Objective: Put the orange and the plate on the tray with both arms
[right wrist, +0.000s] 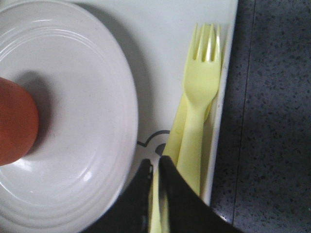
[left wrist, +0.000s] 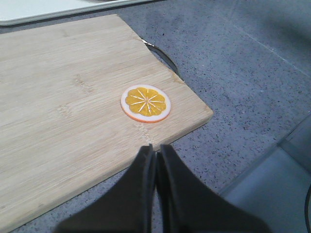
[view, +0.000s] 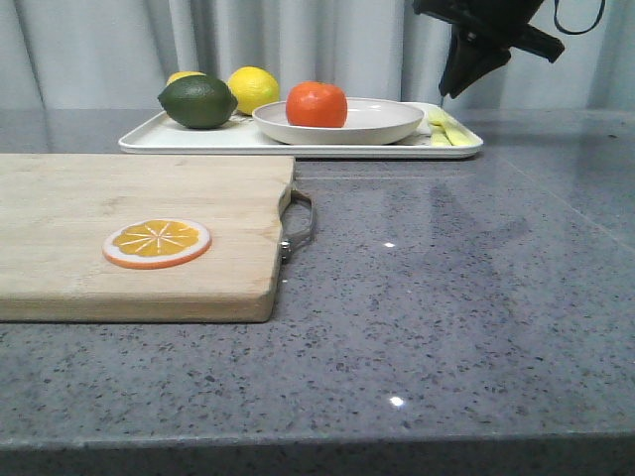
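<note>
The task appears done: the orange (view: 317,104) is seen resting in the plate (view: 382,126), which lies on the tray (view: 179,142), while the right gripper (view: 458,81) above the tray and the left gripper (left wrist: 155,151) are both clenched on nothing.

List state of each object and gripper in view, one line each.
orange: whole, sitting in the plate.
plate: upright, on the tray.
tray: flat on the table, loaded.
lime: on the tray.
lemons: on the tray, behind the lime.
fork: lying on the tray beside the plate.
orange slice: flat on the cutting board.
left gripper: shut, empty.
right gripper: shut, empty, above the tray.
</note>
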Available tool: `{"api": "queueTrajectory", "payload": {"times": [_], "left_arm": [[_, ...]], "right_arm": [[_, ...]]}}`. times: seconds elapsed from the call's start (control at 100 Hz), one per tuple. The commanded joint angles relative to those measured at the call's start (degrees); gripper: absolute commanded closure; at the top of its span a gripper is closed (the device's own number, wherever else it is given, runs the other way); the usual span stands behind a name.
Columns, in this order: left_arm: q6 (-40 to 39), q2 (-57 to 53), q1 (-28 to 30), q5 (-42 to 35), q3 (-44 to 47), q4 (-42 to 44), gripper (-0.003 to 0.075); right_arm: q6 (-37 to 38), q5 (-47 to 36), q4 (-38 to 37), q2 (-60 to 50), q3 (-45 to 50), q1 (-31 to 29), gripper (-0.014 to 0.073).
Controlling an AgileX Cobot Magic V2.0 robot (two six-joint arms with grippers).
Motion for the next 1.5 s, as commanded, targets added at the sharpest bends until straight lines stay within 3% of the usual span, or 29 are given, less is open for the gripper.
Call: {"api": "queueTrajectory", "payload": {"times": [0.0, 0.53, 1.06, 1.49], "left_arm": [[-0.4, 0.3, 0.0, -3.5, -1.7, -0.7, 0.0739], [-0.4, 0.3, 0.0, -3.5, -1.7, -0.7, 0.0739], [-0.4, 0.3, 0.0, -3.5, -1.7, -0.7, 0.0739], [-0.4, 0.3, 0.0, -3.5, -1.7, -0.8, 0.0739]], "right_arm": [[-0.5, 4.8, 0.6, -6.0, -1.9, -0.1, 0.067], [-0.5, 5.3, -0.1, -17.0, 0.7, -0.1, 0.0658], [-5.3, 3.5, -2.8, -37.5, 24.7, -0.1, 0.0658], [-7.8, -8.3, -3.9, -55.2, 44.0, -0.1, 0.0658]]}}
